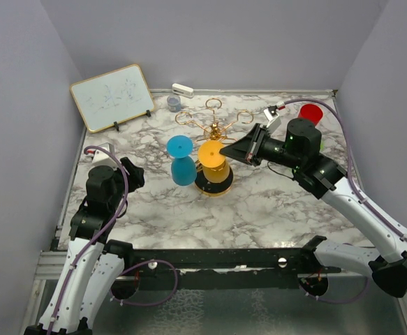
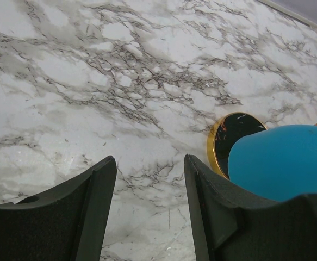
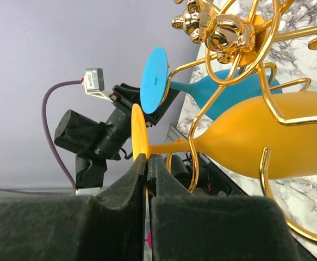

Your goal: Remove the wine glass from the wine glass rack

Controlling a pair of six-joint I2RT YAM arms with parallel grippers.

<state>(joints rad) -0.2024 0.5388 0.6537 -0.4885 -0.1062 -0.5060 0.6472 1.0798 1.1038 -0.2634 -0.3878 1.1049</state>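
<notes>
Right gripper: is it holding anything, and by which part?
The right gripper pinches the orange glass by the edge of its foot. The left gripper is open, holding nothing.

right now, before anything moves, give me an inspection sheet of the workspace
surface: veined marble table, no spills seen
job's things: wine glass rack upright; orange wine glass held upside down at it and blue wine glass hangs on it upside down
clutter: whiteboard, red cup, small grey cup, white block near the far edge
grippers: right gripper shut on the orange glass's foot rim; left gripper open over marble
cables: purple cable on each arm
surroundings: plain lilac walls
</notes>
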